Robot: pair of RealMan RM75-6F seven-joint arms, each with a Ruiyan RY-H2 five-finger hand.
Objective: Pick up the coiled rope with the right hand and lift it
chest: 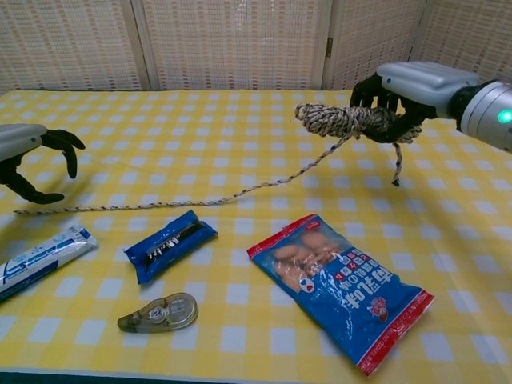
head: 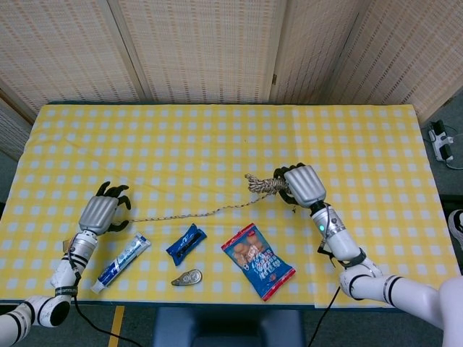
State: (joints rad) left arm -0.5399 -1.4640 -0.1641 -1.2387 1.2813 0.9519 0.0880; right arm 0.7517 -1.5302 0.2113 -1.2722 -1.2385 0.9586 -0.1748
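Note:
The coiled rope (head: 262, 185) (chest: 340, 120) is a speckled beige bundle held off the table by my right hand (head: 304, 186) (chest: 404, 92), whose dark fingers wrap around it. One long loose strand trails down from the coil to the cloth and runs left to the strand's end (chest: 24, 211) near my left hand. A short end hangs below the right hand. My left hand (head: 103, 212) (chest: 28, 152) hovers over the far end of the strand with its fingers spread and curved, holding nothing.
On the yellow checked cloth (head: 217, 137) lie a toothpaste tube (head: 121, 263) (chest: 36, 258), a blue wrapper (head: 186, 243) (chest: 170, 244), a correction tape dispenser (head: 187, 277) (chest: 158, 313) and a snack bag (head: 257, 261) (chest: 340, 286), all along the front. A small padlock (head: 70, 246) sits by the left arm.

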